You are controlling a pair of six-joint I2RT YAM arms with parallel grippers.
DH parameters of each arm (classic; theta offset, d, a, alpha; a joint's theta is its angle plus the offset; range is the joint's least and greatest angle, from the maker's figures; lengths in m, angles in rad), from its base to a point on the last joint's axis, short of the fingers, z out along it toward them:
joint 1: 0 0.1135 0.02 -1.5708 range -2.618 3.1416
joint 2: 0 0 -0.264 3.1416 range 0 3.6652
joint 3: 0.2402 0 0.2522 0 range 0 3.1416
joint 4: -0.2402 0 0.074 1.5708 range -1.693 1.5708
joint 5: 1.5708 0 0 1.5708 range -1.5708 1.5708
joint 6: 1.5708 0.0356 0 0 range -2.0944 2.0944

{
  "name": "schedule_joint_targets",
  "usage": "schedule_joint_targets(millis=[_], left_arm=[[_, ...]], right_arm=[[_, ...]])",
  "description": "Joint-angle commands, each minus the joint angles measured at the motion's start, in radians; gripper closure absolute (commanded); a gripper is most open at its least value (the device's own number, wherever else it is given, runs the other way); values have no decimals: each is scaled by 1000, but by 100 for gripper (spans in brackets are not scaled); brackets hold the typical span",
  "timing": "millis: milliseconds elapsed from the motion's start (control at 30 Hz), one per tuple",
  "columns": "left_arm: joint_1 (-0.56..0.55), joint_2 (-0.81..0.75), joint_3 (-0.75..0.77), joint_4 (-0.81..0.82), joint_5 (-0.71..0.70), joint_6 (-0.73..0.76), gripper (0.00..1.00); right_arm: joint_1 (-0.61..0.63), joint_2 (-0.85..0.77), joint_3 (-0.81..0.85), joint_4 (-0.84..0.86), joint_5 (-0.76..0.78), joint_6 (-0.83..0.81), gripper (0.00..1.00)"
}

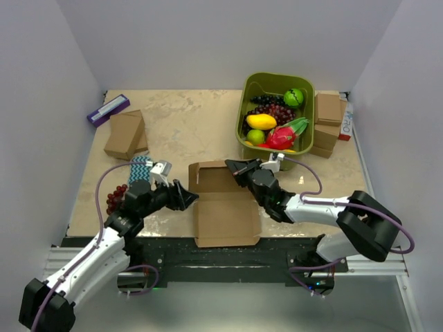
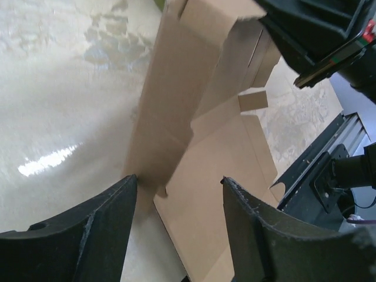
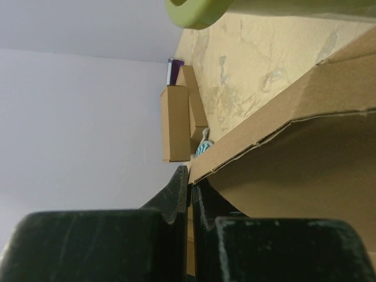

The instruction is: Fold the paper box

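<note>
The paper box [image 1: 225, 214] lies open at the table's near middle, with its base panel flat and its rear wall [image 1: 211, 176] raised. My right gripper [image 1: 237, 168] is shut on the middle of that raised wall's top edge. In the right wrist view its fingers [image 3: 190, 176] pinch the thin cardboard edge [image 3: 305, 153]. My left gripper [image 1: 188, 197] is open at the box's left edge, well above the table. In the left wrist view its fingers [image 2: 179, 179] straddle the corner where the upright wall [image 2: 170, 106] meets the flat panel, and they do not touch it.
A green bin [image 1: 277, 76] of toy fruit stands at the back right, with stacked brown boxes [image 1: 327, 124] beside it. Small brown boxes [image 1: 126, 133] and a purple item [image 1: 107, 109] sit at the back left. Grapes [image 1: 116, 197] and a teal patterned object [image 1: 140, 169] lie by my left arm.
</note>
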Motion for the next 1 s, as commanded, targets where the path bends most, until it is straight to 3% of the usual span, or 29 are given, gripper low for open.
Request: schedule_joint_targets(millis=[0,300,533,700,967], left_arm=[[-33,17,-24,18,-48,-79,33],[-82,120,-82,-5,-30,-108,31],[-109,186,-130,151,-45,-163,32],[-113,256,-197,376,-59,-258,32],[-153,403,-197,553,-117,-304,38]], right_arm=[[-2,-5,67,61,125,-78,100],[-2,-24,68,37,161,-78,100],[-3,-36,51,26,161,-82,100],[-2,-38,24,28,148,-49,100],[1,-62,-38,14,151,-25,100]])
